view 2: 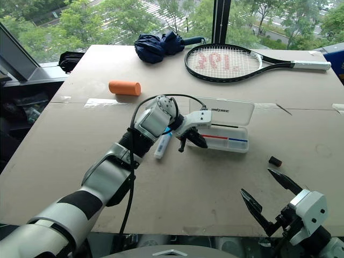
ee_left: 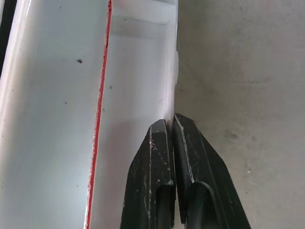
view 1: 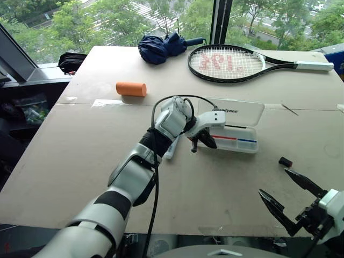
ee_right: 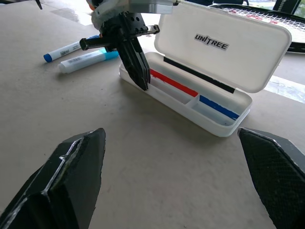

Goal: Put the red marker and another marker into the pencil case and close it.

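Behind the wide brown cardboard table (view 1: 80,161) stand tall windows with green trees. Over it, the left gripper (ee_right: 138,71) has its two black fingers pressed together on the near front wall of the flat white plastic pencil case (ee_right: 209,121), which lies open with its lid up. Inside I see a red strip and a blue strip; whether these are markers, I cannot tell. Two white markers with blue caps (ee_right: 81,55) lie just beside the case. If the closed tips push this wall, the light case can slide or tip. The right gripper (view 1: 293,201), spread wide, waits well apart.
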You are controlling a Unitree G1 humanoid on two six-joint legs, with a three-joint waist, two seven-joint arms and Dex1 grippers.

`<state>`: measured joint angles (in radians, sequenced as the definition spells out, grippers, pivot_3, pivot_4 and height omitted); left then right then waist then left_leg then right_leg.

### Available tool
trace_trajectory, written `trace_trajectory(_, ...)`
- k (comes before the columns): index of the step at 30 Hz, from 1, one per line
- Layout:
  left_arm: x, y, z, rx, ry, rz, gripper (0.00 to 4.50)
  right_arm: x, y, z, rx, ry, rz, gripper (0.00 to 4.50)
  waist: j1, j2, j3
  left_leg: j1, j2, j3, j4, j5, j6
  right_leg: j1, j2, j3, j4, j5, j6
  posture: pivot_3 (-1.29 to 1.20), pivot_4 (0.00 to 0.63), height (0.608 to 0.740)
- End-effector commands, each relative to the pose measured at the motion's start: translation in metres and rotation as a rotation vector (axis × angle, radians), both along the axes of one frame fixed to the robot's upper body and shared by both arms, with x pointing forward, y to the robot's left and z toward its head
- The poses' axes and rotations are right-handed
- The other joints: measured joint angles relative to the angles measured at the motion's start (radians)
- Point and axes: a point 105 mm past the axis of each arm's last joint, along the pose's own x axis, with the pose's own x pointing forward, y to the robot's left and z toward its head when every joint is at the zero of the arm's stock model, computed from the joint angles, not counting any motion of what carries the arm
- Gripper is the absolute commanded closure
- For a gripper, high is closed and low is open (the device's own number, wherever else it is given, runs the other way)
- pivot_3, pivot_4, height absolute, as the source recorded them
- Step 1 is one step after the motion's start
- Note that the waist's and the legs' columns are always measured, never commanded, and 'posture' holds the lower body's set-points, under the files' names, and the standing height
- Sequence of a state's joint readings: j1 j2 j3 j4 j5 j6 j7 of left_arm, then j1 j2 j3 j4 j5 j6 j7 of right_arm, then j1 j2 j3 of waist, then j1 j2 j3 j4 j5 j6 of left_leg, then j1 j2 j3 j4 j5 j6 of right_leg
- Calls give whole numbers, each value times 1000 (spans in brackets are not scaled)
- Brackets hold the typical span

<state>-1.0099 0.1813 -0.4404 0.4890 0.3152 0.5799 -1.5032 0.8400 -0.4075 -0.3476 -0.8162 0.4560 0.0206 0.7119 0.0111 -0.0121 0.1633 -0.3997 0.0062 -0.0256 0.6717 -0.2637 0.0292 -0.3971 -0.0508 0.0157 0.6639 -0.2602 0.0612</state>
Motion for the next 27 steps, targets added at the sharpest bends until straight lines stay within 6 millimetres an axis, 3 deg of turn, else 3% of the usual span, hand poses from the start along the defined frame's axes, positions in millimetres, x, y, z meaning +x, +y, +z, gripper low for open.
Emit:
trace_trajectory(1,-14,-11,7,-26,-5,7,4420,1,4,4,7,-18,23,0,1,0,0,0,0,0,0,0,0,0,0,0,0,0,0,0,150,730)
trace_trajectory(6,-28,-12,7,-36,15,26,4420,-4,1,-3,-6,8,36,0,1,0,0,0,0,0,1,0,0,0,0,0,0,0,0,0,150,730)
trace_trajectory(14,-42,-16,6,-50,34,63,4420,-13,-26,-8,-61,50,41,0,1,1,0,0,1,0,1,0,0,0,0,0,0,0,0,0,150,730)
trace_trajectory(19,-43,-14,1,-47,38,89,4420,-14,-54,-1,-95,61,59,0,2,1,0,0,0,1,1,0,0,0,0,1,0,0,0,0,150,730)
trace_trajectory(27,-46,-13,-6,-42,49,117,4420,-9,-75,11,-105,70,118,0,2,1,-1,1,0,1,0,0,0,1,0,1,0,0,0,0,150,730)
